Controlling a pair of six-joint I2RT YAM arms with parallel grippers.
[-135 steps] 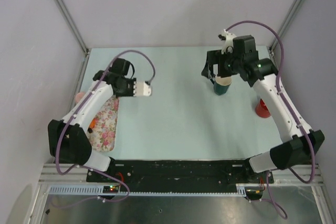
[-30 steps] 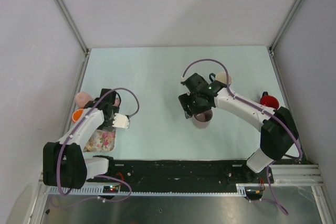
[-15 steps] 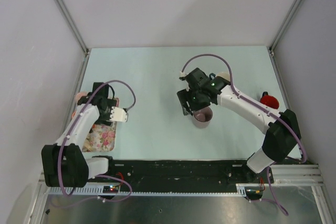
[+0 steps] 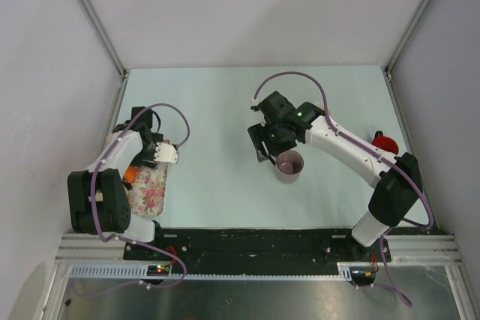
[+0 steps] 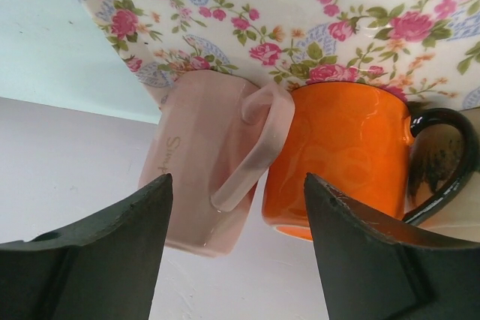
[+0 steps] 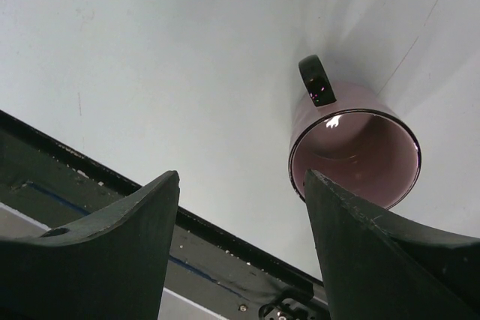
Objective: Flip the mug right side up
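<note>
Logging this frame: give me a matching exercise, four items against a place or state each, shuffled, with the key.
Items
1. mauve mug
2. orange mug
3. floral tray
4. red object

Places or states
A. beside a pale pink mug
B. at the right edge of the table
C. upright, opening up, next to the open right gripper
D. lying flat at the table's left edge

Pairs: 1-C, 2-A, 3-D, 4-B

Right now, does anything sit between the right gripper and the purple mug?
Nothing visible does. The purple mug stands mouth up on the table, just beyond the open right gripper, with only bare surface between them.
</note>
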